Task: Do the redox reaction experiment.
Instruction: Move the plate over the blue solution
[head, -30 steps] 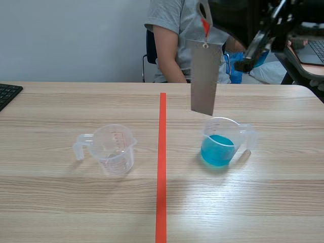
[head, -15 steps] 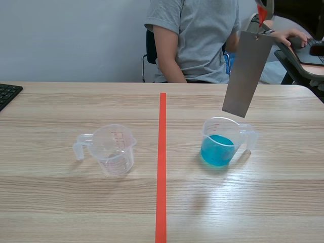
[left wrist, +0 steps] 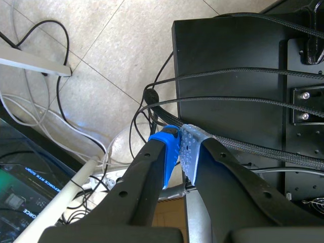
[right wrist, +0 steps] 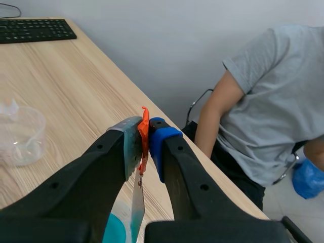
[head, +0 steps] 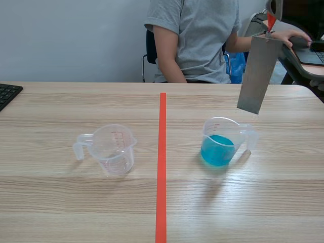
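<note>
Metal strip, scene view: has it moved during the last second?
Yes. The metal strip, hung from the right gripper, has shifted right: earlier above the cup of blue liquid, it now hangs above its handle.

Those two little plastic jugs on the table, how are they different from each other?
The left jug is empty; the right jug holds blue liquid. The left jug's handle points left, the right jug's points right. A grey metal plate hangs in the air near the right jug, not the left jug. Both are clear, upright measuring jugs.
</note>
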### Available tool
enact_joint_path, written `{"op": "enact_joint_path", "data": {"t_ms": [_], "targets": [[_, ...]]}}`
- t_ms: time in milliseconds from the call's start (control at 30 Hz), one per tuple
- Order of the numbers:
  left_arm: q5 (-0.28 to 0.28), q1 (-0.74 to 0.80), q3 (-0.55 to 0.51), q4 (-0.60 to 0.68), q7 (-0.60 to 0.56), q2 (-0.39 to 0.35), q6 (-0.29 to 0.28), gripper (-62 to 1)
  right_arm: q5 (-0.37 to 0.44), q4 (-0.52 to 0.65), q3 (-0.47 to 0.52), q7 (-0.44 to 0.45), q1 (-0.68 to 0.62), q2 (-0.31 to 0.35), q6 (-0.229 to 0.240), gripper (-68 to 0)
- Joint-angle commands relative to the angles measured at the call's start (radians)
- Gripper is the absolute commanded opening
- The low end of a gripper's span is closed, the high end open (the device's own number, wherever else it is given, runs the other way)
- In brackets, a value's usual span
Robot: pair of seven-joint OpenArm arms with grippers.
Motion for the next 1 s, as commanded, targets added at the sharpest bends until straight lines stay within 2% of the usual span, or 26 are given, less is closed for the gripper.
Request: {"op": "enact_joint_path", "data": {"t_ms": [0, 233, 767, 967], "targets": [[-0.006, 0.011, -0.007, 0.016, -0.006, 0.002, -0.002, -57.1, 0.009, 0.01, -0.021, 0.015, 0.032, 0.008, 0.006, -66.0], [-0.006, 0.01, -0.007, 0.016, -0.006, 0.002, -0.002, -57.1, 0.003, 0.01, -0.072, 0.016, 0.041, 0.008, 0.006, -66.0], [-0.006, 0.01, -0.007, 0.016, -0.007, 0.002, -0.002, -57.1, 0.003, 0.01, -0.074, 0.015, 0.041, 0.008, 0.006, -66.0], [-0.006, 0.014, -0.007, 0.043, -0.013, -0.037, -0.002, -56.9, 0.003, 0.01, -0.074, 0.014, 0.041, 0.008, 0.006, -66.0]]}}
